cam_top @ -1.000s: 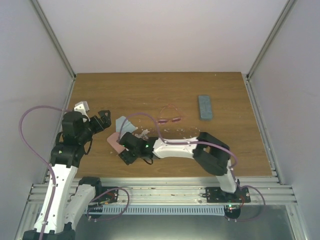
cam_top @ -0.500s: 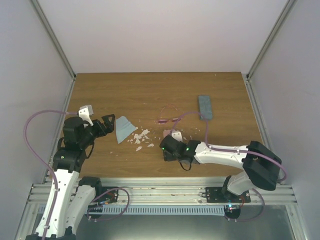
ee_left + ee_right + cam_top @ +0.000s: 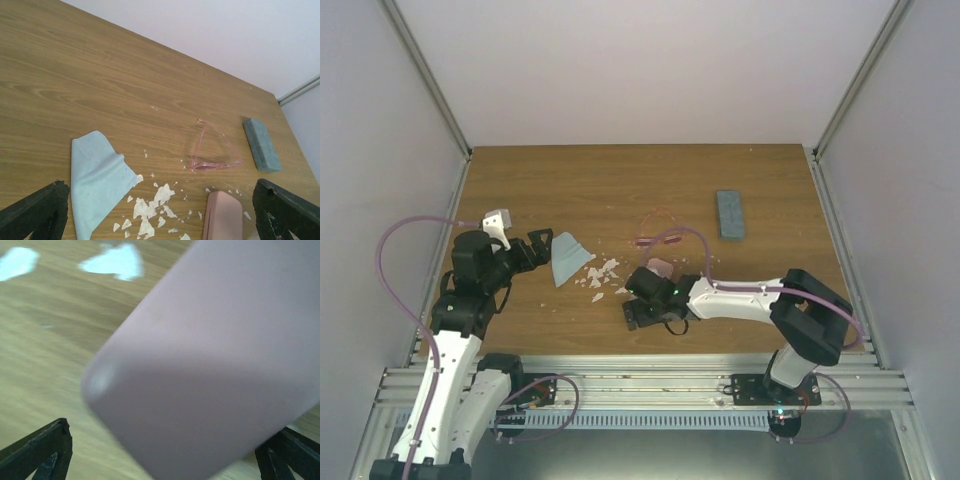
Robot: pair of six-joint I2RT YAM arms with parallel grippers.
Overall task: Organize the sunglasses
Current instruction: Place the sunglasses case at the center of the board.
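Note:
The pink sunglasses (image 3: 660, 233) lie open on the table at centre; they also show in the left wrist view (image 3: 212, 152). The dark-lensed sunglasses are out of view. The pink case (image 3: 660, 268) lies just in front of them and fills the right wrist view (image 3: 210, 355), blurred. My right gripper (image 3: 640, 300) sits right at the case, with its jaws spread wide on either side of it (image 3: 162, 426). My left gripper (image 3: 538, 247) is open and empty, facing the light blue cloth (image 3: 568, 258).
The blue-grey case (image 3: 730, 213) lies at the right, beyond the pink sunglasses. White flakes (image 3: 601, 274) are scattered between the cloth and the pink case. Metal side rails border the table on the left and right.
My right arm swung from beside the left gripper to the table's centre, and the pink case went with it. Then the right gripper shifted a little left. The cloth is now uncovered.

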